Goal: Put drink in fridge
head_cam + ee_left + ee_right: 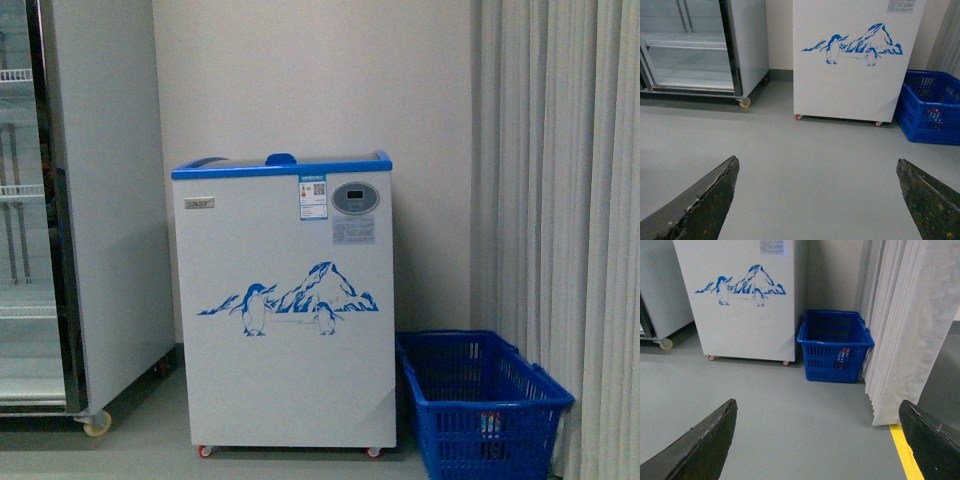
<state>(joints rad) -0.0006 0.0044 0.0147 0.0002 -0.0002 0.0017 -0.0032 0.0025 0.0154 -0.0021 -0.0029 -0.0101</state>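
At far left I see the upright cabinet [100,200]. Beside it the fridge [285,310] stands against the wall, long axis vertical, penguin front facing me. The blue basket [480,400] sits just right of it, a blurred drink [842,357] inside. Only the wrist views show the left gripper [816,160] and right gripper [816,402], which hang over the floor, fingers wide apart and empty. A yellow floor line [905,455] shows only in the right wrist view.

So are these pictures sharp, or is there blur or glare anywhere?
Front view: soft and a little grainy, evenly lit, the fridge labels too soft to read, pale reflections in the cabinet glass. Left wrist view: the left gripper is dark and soft up close. Right wrist view: the curtain is brightest, the right gripper nearly black.
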